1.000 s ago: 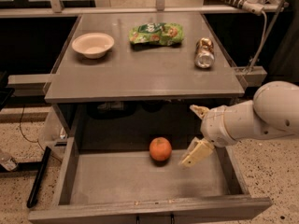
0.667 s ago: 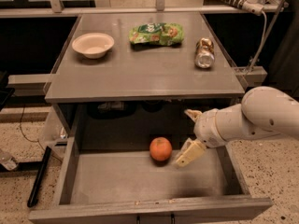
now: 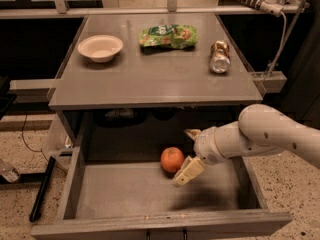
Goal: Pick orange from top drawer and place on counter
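Observation:
The orange lies on the flat bottom of the open top drawer, near its back middle. My gripper is inside the drawer just right of the orange, open, with one cream fingertip behind and above the fruit and the other in front of and below it. The fingers flank the orange's right side without closing on it. The white arm reaches in from the right. The counter is the grey tabletop above the drawer.
On the counter stand a white bowl at the back left, a green snack bag at the back middle and a can on its side at the right. A cable hangs at the right.
My gripper has moved left inside the drawer, closing the gap to the orange. The orange has not moved.

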`<action>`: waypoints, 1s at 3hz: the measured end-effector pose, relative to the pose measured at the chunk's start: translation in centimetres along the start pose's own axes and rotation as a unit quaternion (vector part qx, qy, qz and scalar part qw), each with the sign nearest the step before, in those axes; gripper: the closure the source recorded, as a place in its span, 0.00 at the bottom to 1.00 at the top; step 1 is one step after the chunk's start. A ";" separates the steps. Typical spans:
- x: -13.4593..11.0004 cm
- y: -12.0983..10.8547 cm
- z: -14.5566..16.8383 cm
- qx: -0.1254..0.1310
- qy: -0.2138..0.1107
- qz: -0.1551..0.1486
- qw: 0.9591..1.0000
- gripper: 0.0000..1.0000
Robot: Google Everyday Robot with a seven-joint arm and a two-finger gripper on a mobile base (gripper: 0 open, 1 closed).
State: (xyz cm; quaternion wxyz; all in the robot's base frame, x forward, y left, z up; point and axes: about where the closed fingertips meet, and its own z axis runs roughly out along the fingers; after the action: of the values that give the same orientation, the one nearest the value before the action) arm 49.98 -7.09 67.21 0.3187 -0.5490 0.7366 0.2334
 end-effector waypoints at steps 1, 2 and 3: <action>0.2 0.1 2.2 0.000 -0.006 -0.006 1.000 0.00; 0.7 0.0 3.9 0.015 -0.005 -0.020 1.000 0.00; 0.7 -0.2 3.9 0.019 -0.006 -0.020 1.000 0.18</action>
State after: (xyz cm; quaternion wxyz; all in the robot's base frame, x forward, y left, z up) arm 50.92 -4.87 64.01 0.3382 -0.5564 0.7277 0.2158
